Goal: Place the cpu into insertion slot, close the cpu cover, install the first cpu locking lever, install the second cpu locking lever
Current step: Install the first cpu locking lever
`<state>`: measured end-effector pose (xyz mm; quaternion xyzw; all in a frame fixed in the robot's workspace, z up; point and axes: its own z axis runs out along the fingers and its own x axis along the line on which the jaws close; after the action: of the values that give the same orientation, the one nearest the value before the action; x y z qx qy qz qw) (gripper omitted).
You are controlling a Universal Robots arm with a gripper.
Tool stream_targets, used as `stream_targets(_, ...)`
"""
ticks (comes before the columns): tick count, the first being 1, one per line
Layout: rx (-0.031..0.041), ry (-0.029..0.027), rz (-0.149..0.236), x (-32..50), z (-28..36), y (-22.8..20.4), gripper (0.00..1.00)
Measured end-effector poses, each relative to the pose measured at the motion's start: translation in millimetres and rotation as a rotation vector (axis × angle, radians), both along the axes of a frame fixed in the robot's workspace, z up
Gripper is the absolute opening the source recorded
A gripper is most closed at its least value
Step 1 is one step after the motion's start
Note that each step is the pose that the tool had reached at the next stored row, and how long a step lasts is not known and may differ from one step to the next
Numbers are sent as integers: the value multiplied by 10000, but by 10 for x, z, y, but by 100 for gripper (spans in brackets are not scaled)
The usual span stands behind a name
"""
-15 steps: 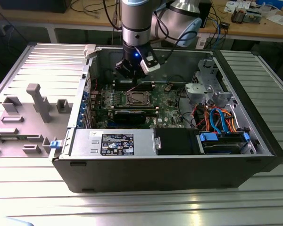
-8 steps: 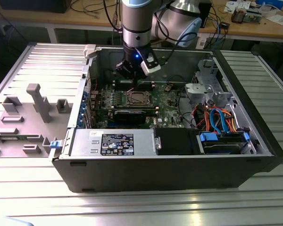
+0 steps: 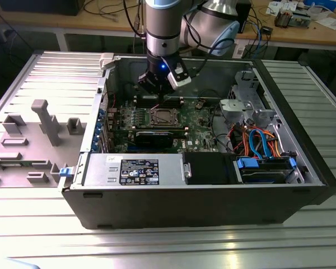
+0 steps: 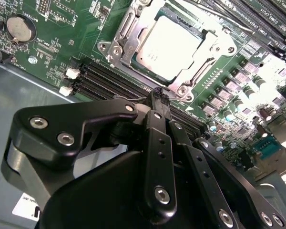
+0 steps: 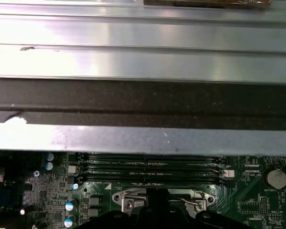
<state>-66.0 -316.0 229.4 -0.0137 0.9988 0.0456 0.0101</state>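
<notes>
- Pincer (image 4: 158, 95): fingers pressed together with nothing between them, tips poised just beside one corner of the socket assembly in the second wrist view. A narrow closed tip suits hooking or pushing a thin wire lever, which is a judgement from its position.
- Cpu (image 4: 168, 43): silver-grey top lying flat inside the insertion slot (image 4: 133, 28), so placement appears finished.
- Cpu cover (image 4: 200, 52): metal frame folded down around the chip, its window leaving the chip's top exposed (closed, as far as can be seen).
- Locking levers: thin wires run along the socket edges; whether either is latched cannot be told.
- Memory slots (image 4: 109, 78): long black rows just beside the socket, between it and the pincer body.
- Motherboard (image 3: 196, 131): green board on the floor of the computer case (image 3: 213, 207), with the arm reaching down into it from above.
- Case contents: board, a black card, orange and blue cables (image 3: 263, 140) and a drive bay at the exterior view's right.
- Tabletop (image 3: 157, 246): ribbed metal, carrying the open case.
</notes>
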Motion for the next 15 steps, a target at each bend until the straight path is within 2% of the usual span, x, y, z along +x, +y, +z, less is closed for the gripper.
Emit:
stream_targets(6,1,-1,0,31,-12,13,11)
stream_targets(15,-1,0,0,89,-104,43,11)
